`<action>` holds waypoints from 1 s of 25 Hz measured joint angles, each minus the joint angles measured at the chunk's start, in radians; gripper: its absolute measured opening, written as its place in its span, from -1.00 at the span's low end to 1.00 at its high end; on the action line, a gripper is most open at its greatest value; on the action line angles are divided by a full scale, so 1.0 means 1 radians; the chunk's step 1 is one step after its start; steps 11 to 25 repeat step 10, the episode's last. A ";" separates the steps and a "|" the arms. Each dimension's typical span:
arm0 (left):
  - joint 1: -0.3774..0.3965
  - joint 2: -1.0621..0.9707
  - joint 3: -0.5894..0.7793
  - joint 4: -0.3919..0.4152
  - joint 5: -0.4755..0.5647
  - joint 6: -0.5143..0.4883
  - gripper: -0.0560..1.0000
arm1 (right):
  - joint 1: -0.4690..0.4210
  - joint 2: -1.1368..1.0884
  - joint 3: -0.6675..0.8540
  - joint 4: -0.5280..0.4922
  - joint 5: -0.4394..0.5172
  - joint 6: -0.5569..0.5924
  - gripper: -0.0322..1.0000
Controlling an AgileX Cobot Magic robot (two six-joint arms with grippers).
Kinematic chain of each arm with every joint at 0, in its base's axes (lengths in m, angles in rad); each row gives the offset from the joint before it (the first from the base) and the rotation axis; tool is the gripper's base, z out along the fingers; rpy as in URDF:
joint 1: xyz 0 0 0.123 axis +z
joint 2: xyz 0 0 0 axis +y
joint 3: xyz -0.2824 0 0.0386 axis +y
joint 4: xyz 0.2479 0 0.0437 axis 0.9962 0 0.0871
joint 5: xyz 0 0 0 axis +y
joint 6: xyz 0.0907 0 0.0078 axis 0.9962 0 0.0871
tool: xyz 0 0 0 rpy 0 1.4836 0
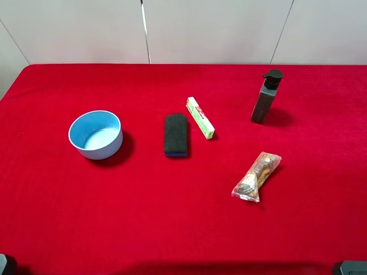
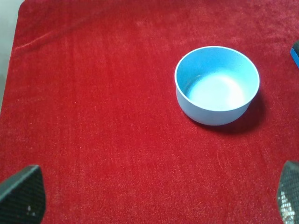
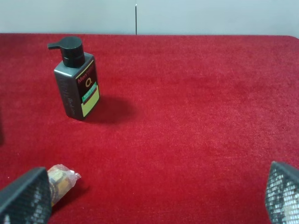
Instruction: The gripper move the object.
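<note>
Readable only on the dark pump bottle point(image 3: 76, 80), standing well beyond the right gripper's fingertips point(image 3: 25, 198): "Men" in red on the front label, a large "O" just below, smaller print on the green panel too blurred to make out. Red print on the slim green-and-white box point(image 1: 200, 117) illegible.

Each gripper shows only two dark fingertips point(image 2: 21, 193), rounded at the corners, faced with fine mesh-textured pads point(image 3: 25, 198).

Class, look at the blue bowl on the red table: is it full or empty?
Empty. The blue bowl stands upright, and the left wrist view shows its bare pale bottom with nothing inside.
</note>
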 joint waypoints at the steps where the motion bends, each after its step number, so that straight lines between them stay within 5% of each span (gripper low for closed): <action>1: 0.000 0.000 0.000 0.000 0.000 0.000 0.99 | 0.000 0.000 0.000 0.000 0.000 0.000 0.40; 25: 0.000 0.000 0.000 0.000 0.000 0.000 0.99 | 0.000 0.000 0.000 0.000 0.000 0.000 0.40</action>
